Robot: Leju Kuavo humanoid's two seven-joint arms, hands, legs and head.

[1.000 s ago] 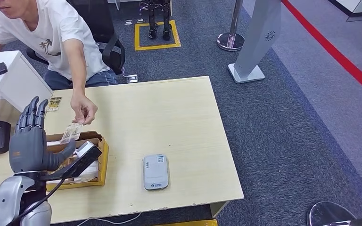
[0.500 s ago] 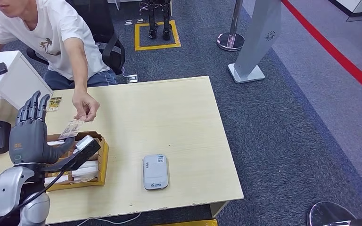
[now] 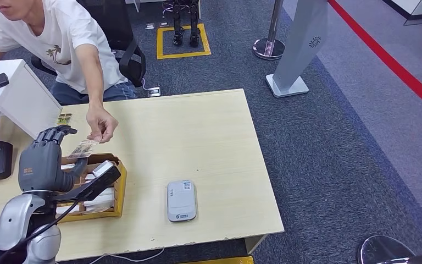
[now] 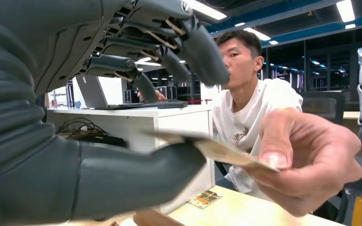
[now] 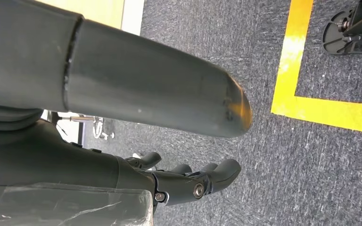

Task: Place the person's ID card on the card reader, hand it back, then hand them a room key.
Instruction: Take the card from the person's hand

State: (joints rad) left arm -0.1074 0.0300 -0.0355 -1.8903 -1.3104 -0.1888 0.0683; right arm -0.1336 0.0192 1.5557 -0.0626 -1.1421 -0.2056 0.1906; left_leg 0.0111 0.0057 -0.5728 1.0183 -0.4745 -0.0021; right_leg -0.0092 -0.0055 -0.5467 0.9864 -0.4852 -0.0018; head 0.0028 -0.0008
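- Left hand: grey, many-fingered, raised over the near-left part of the table; its fingers curl over the card from above and its thick thumb lies just under it. Whether they already clamp the card cannot be told; the closure looks partial.
- Right hand: hangs beside the body above grey carpet, fingers loosely bent, holding nothing.
- Thin tan ID card: offered edge-on between the left hand's thumb and fingers, its far end pinched by the person's hand, so the person has not let go.
- Shallow yellow-brown wooden tray: just below the card and hand, holding white cards, presumably the room keys.
- Flat light-grey rectangular card reader: lies on the pale wooden table, well apart from the card and nothing on it.
- Person in a white T-shirt: seated at the far-left corner, arm stretched toward the robot.
- Progress, as a judgement: the task stands at its opening, the receiving of the card. Left to do: secure the card, lay it on the reader, return it, then hand over a room key.
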